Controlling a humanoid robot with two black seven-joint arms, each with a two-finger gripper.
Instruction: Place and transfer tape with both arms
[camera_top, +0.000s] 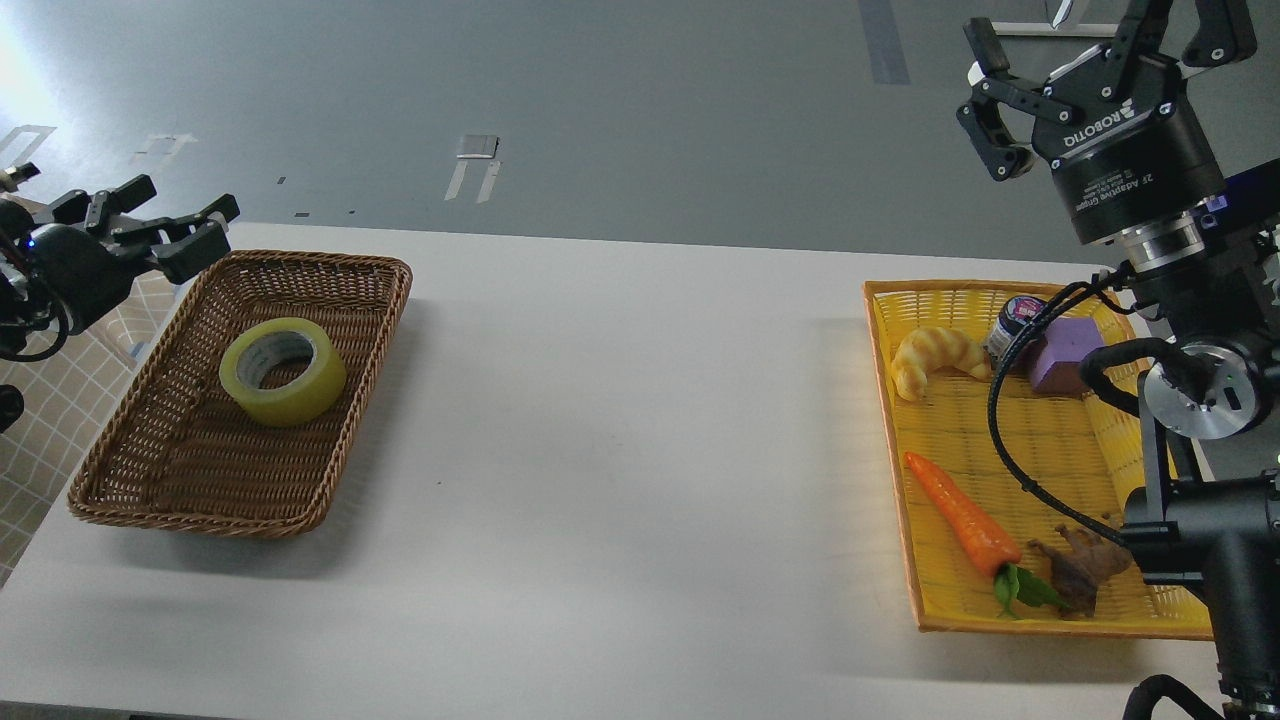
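Note:
The yellow tape roll with a grey-white core lies flat in the brown wicker basket on the left of the white table. My left gripper is open and empty, raised above the basket's far left corner, apart from the tape. My right gripper is held high at the top right, above the yellow tray. Its fingers are spread apart and hold nothing; one finger shows fully, the other is cut by the frame's top edge.
The yellow tray holds a croissant, a small jar, a purple block, a carrot and a ginger root. A checked cloth lies off the table's left edge. My right arm's cable hangs over the tray.

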